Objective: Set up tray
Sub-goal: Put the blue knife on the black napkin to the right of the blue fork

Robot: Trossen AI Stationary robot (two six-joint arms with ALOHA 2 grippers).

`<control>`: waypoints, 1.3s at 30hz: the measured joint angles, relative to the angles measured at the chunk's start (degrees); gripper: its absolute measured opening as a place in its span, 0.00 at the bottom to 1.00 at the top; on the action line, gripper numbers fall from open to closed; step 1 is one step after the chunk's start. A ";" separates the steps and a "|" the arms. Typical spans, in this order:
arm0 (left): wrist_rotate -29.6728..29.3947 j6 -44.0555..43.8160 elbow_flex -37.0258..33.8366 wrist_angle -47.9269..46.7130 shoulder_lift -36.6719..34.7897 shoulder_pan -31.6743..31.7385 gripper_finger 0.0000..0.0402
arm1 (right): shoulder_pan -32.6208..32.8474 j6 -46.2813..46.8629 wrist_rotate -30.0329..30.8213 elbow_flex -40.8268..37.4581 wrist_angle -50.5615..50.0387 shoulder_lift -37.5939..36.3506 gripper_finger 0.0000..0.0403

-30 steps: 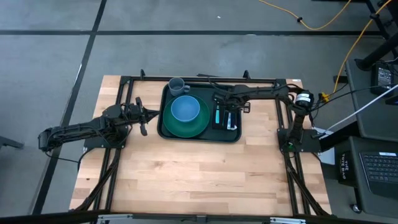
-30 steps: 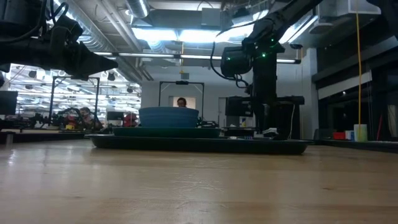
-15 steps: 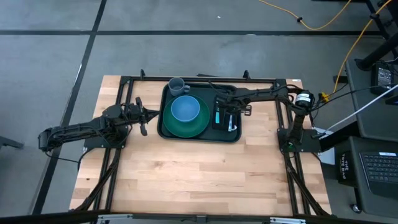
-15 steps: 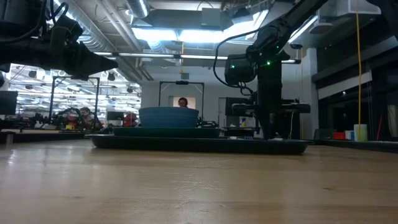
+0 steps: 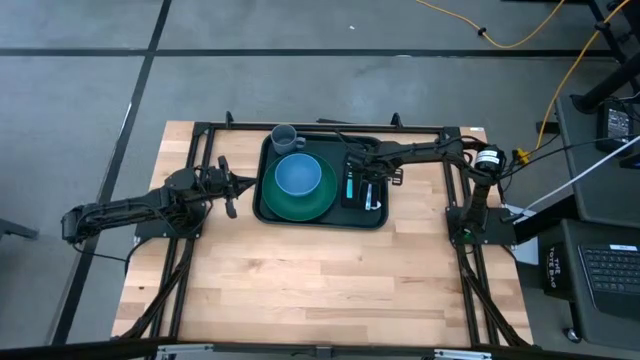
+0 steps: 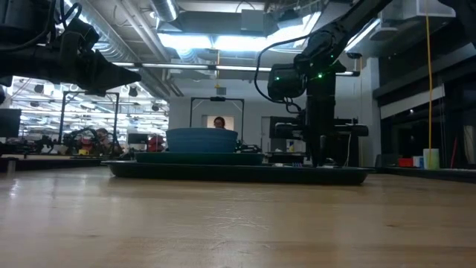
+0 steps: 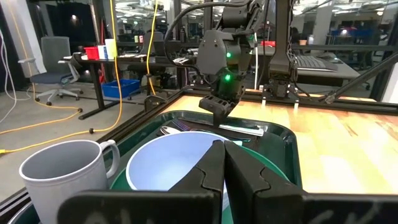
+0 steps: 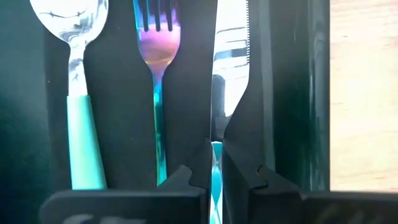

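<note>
Tray (image 5: 322, 222): plate (image 5: 300, 203), bowl (image 5: 297, 175), mug (image 5: 284, 137), napkin (image 5: 363, 188) with spoon (image 8: 78, 112), fork (image 8: 155, 56), knife (image 8: 229, 74) placed; apparently complete; right gripper (image 8: 213, 163) jaws nearly together astride knife handle, grip unclear; left gripper (image 7: 224, 163) jaws together, empty, beside tray.

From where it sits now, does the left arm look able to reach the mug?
Probably yes. The left claw hangs shut beside the tray's left edge, and the mug stands at the tray's near back corner on that side. Nothing lies between them; the right claw is over the cutlery, well clear.

Robotics lab: open hall, exposed ceiling ducts (image 6: 111, 52), strip lights, office chair (image 7: 53, 65), yellow cables (image 5: 520, 35) on grey floor, laptop (image 5: 610, 268), other rigs on benches.
</note>
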 joint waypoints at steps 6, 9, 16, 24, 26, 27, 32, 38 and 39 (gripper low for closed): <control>0.00 -0.01 0.00 -0.01 0.00 0.02 0.01 | 0.00 -1.70 0.33 0.00 1.92 0.00 0.05; 0.00 -0.02 0.00 0.00 0.00 0.02 0.01 | 0.00 -1.56 0.30 0.00 1.93 0.00 0.07; 0.00 0.00 0.00 -0.02 0.00 0.02 0.01 | -0.02 -1.53 0.31 0.00 1.89 0.00 0.10; 0.00 -0.01 0.00 -0.01 0.00 0.02 0.01 | -0.02 -1.51 0.67 0.00 1.80 0.00 0.11; 0.02 0.00 0.00 -0.01 0.00 0.02 0.01 | -0.04 -1.53 0.75 0.00 1.80 0.00 0.11; 0.02 -0.01 0.00 0.00 0.00 0.01 0.01 | -0.04 -1.53 0.77 0.00 1.78 0.00 0.11; 0.00 -0.02 0.00 -0.02 0.00 0.00 0.01 | -0.04 -1.48 0.81 0.00 1.76 0.00 0.11; 0.01 -0.02 0.00 -0.01 0.00 0.02 0.01 | -0.02 -1.46 1.84 0.00 1.76 0.00 0.11; 0.00 -0.02 0.00 -0.01 0.00 0.01 0.01 | -0.02 -1.46 2.30 0.00 1.76 0.00 0.11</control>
